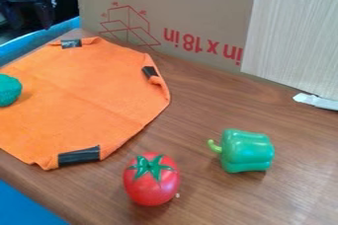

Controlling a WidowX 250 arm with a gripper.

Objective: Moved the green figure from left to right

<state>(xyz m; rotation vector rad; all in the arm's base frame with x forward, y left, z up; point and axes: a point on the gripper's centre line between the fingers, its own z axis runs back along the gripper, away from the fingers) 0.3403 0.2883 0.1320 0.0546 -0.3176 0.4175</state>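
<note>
Hangs at top left, with the black gripper (pixel 29 20) pointing down, spread apart. Has a green bumpy thing (pixel 9 91) on the orange cloth (pixel 92 100) at left, a green pepper (pixel 247 151) on wood at right.

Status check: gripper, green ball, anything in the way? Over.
Gripper upper left, beyond cloth. Green ball on cloth, view's left edge. Tomato and pepper on table to its right, possible obstacles.

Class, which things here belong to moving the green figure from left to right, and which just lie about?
Job:
- pincer
- round green thing or green pepper; unclear which is the figure

Lying about:
- tomato
- orange cloth
- cardboard
</note>
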